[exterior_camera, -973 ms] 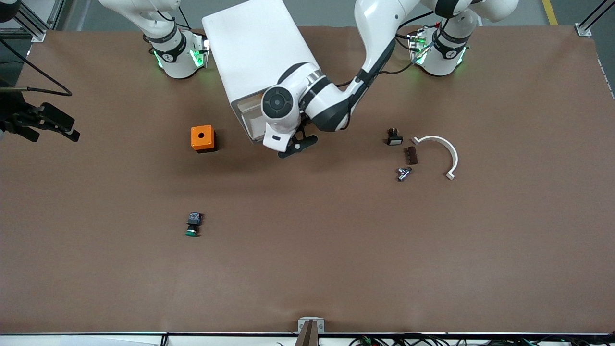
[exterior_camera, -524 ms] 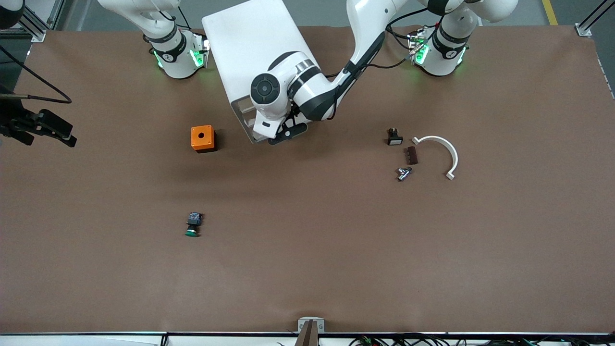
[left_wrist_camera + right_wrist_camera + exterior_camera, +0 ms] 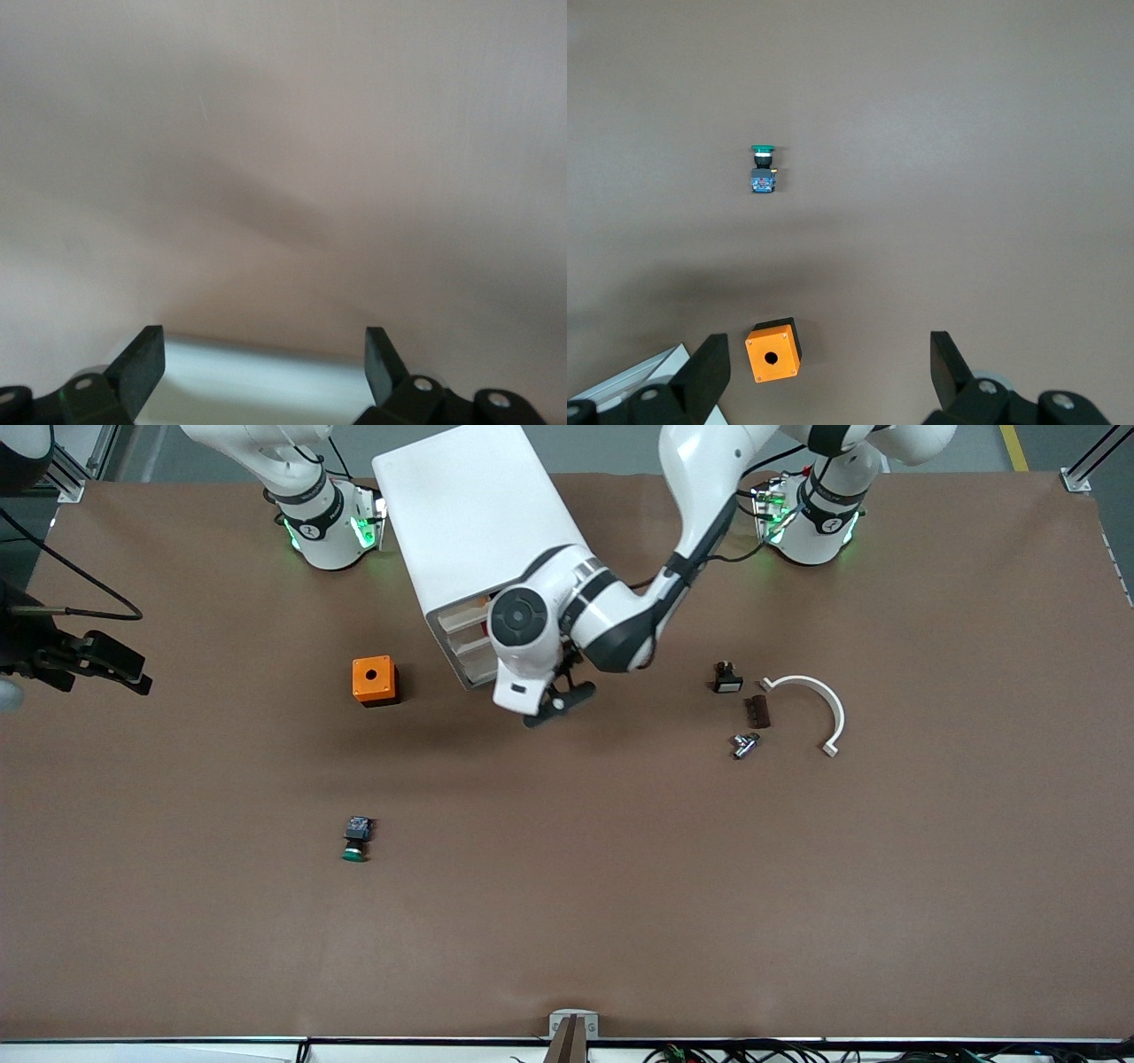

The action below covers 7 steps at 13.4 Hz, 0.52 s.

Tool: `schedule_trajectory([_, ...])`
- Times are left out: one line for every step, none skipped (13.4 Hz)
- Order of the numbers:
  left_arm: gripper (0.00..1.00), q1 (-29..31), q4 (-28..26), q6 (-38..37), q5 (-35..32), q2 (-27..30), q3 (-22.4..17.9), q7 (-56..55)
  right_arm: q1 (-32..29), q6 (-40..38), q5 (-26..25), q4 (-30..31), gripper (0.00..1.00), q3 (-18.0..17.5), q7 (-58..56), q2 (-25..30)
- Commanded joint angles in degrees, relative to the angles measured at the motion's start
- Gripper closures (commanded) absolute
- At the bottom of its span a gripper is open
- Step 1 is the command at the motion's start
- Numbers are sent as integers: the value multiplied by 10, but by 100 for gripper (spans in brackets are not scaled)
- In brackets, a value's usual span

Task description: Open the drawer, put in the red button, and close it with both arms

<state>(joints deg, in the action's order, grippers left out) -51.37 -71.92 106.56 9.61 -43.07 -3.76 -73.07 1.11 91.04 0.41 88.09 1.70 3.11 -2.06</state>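
The white cabinet [image 3: 465, 522] stands between the two arm bases, its drawer fronts facing the front camera. The second-highest drawer [image 3: 467, 640] shows as a pale strip, and the left arm's hand covers part of it. I cannot tell how far it is out. My left gripper [image 3: 551, 704] is just in front of the drawers, low over the table. In the left wrist view it [image 3: 264, 354] is open and empty, with a blurred pale surface close up. My right gripper [image 3: 89, 660] waits high over the right arm's end of the table, open and empty [image 3: 828, 359]. The red button is hidden.
An orange box [image 3: 374, 680] [image 3: 772, 351] sits beside the cabinet. A green-capped button [image 3: 355, 840] [image 3: 763, 168] lies nearer the front camera. Toward the left arm's end lie a black switch [image 3: 726, 678], a brown block [image 3: 758, 711], a metal part [image 3: 745, 744] and a white curved piece [image 3: 819, 700].
My left gripper went in against the cabinet's drawer front, then drew back toward the front camera. More of the drawer fronts show now. The right gripper has barely shifted.
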Motion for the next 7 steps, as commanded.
schedule_trajectory([1, 43, -8, -3, -74, 31, -17, 25, 1, 0, -8, -1, 0, -3, 12, 2])
schedule_trajectory([1, 66, -8, -3, -85, 41, -17, 43, 2, 0, -8, 0, 0, -3, 16, 2])
schedule_trajectory([1, 93, -9, -4, -93, 55, -17, 57, 2, -1, -8, 0, 0, -3, 16, 2])
schedule_trajectory([1, 118, -10, -8, -95, 69, -17, 67, 2, -1, -8, 0, 0, -3, 16, 2])
schedule_trajectory([1, 136, -9, -14, -99, 83, -17, 84, 1, 0, -8, 0, 0, -2, 16, 1])
schedule_trajectory([1, 157, -10, -18, -100, 97, -17, 99, 0, 0, -8, 0, 0, -2, 15, 1])
schedule_trajectory([1, 178, -10, -21, -101, 112, -17, 111, -1, 0, -8, 0, 0, -2, 15, 1])
